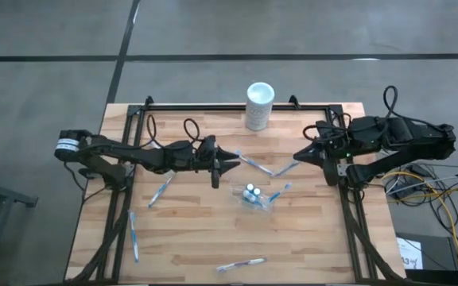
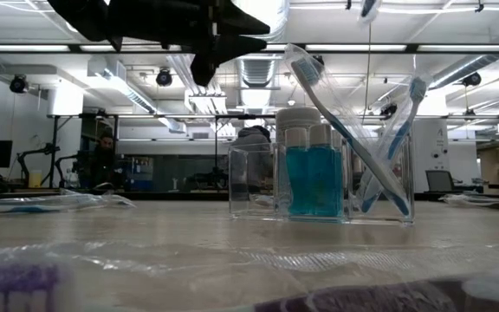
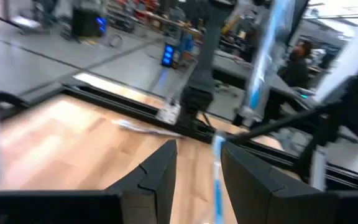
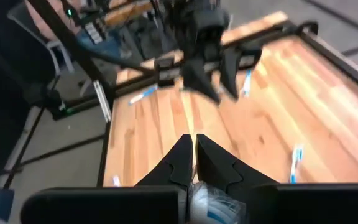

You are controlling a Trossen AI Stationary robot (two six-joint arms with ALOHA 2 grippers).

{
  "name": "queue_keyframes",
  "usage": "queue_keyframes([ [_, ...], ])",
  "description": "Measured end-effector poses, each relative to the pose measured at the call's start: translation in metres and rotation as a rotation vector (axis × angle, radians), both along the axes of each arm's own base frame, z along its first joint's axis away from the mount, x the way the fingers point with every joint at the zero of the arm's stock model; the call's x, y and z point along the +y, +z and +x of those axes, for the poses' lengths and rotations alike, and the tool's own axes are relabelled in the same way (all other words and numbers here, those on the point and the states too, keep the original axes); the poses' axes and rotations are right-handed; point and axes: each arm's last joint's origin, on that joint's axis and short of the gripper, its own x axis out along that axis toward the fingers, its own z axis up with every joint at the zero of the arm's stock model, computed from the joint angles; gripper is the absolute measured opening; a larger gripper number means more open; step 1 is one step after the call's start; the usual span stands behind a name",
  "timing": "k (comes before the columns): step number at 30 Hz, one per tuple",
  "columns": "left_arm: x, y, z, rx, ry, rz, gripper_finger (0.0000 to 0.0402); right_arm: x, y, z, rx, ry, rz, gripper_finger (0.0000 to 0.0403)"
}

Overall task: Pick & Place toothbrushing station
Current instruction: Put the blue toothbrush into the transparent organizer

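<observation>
- A wrapped toothbrush (image 1: 133, 236) lies on the wooden bench (image 1: 197, 230) near its left edge, well behind and to the side of the left claw.
- A second wrapped toothbrush (image 1: 161, 191) lies slantwise beside the left arm, a little behind its claw.
- The left claw (image 1: 230, 158) is held above the bench near the middle, pointing toward the right arm. Its fingers (image 3: 160, 174) stand partly apart, and the left wrist view shows only a gap between them, with nothing gripped.
- Another toothbrush (image 1: 242, 264) lies near the front edge of the bench, well apart from both claws.
- The clear plastic cup (image 1: 253, 196) lies on the bench between the two claws, nearer the left one and just off its tips. In the low view it holds teal tubes (image 2: 314, 179) with white caps and slanted blue-and-white toothbrushes (image 2: 379, 147).
- One more toothbrush lies on the bench straight between the claws.
- A white cylinder (image 1: 259, 106) stands at the far edge of the bench, away from both claws.
- The right claw (image 1: 299, 154) sits at the right side of the bench, pointing toward the left claw, its fingers (image 4: 179, 163) shut on a wrapped toothbrush.
</observation>
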Motion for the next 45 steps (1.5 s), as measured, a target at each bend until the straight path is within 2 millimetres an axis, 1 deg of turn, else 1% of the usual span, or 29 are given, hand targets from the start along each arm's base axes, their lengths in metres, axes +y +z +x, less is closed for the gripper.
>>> queue_keyframes([
  [3, 0.003, 0.006, -0.004, -0.006, 0.04, 0.046, 0.0129, 0.002, -0.002, 0.006, 0.09, 0.016, 0.027, 0.0013],
  [6, 0.005, 0.008, -0.008, 0.012, 0.059, 0.074, 0.0129, 0.005, -0.009, 0.015, 0.176, 0.028, 0.054, 0.0013],
  [11, 0.009, 0.008, -0.012, 0.058, 0.12, 0.084, 0.0129, 0.009, -0.017, 0.032, 0.221, 0.055, 0.068, 0.0013],
  [19, 0.018, 0.008, -0.018, 0.115, 0.407, 0.145, 0.0129, 0.014, -0.037, 0.061, 0.318, 0.056, 0.055, 0.0013],
  [28, 0.019, 0.008, -0.018, 0.121, 0.41, 0.161, 0.0129, 0.021, -0.061, 0.091, 0.404, 0.094, 0.075, 0.0013],
  [32, 0.019, 0.008, -0.018, 0.123, 0.41, 0.162, 0.0129, 0.023, -0.069, 0.103, 0.406, 0.098, 0.068, 0.0013],
  [36, 0.019, 0.008, -0.019, 0.13, 0.41, 0.163, 0.0129, 0.023, -0.077, 0.108, 0.426, 0.098, 0.063, 0.0013],
  [45, 0.019, 0.007, -0.019, 0.134, 0.409, 0.164, 0.0129, 0.024, -0.095, 0.111, 0.424, 0.091, 0.074, 0.0013],
])
